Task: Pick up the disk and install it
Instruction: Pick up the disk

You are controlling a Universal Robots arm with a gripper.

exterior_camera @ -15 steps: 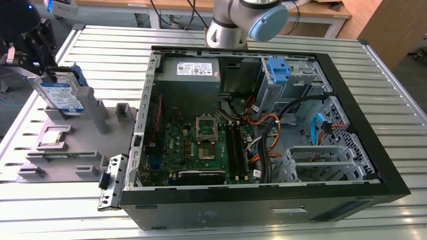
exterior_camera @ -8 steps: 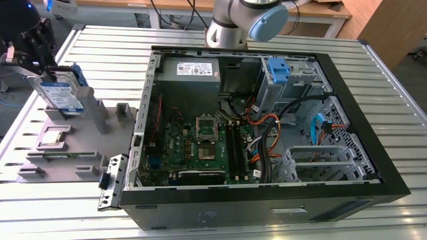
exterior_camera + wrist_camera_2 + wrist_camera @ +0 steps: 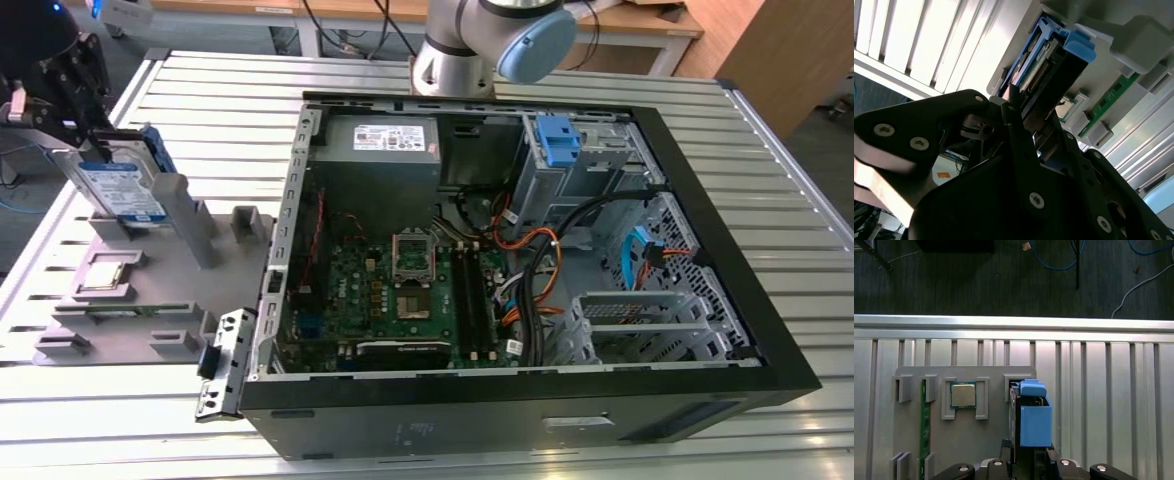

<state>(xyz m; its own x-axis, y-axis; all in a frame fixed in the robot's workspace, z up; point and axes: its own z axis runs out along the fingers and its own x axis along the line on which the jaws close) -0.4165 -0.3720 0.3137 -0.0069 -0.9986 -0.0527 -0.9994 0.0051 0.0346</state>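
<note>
- Gripping the disk [image 3: 120,185] by its upper end, the claw [image 3: 96,150] sits at the far edge of the exterior view's left. In both wrist views its black fingers [image 3: 1015,112] lie tight against the disk's two broad faces, clamped on it.
- The disk stands on edge and leans a little. Its white-and-blue label faces the exterior camera, and its blue frame runs along the side toward the exterior view's right.
- Its lower end meets a slot of the grey holder [image 3: 147,300]. I cannot tell whether it rests in the slot or hangs just above it.
- The holder lies flat on the slatted metal table [image 3: 214,80], just beside the case [image 3: 534,425].
- A square silver chip [image 3: 110,272] sits in a pocket of the holder, near the disk's slot. In the first wrist view a green strip [image 3: 925,425] stands in a narrow slot on the chip's other side.
- The case is black and lies open on its side on the table. A green board [image 3: 400,290] covers its floor, with a grey box [image 3: 394,140] just behind the board.
- The arm [image 3: 467,40] rises from the table just behind the case.
- Toward the exterior view's right, a blue bracket [image 3: 557,140] sits in the metal cage at the case's far corner. Orange and black cables [image 3: 534,250] run between the cage and the board.
</note>
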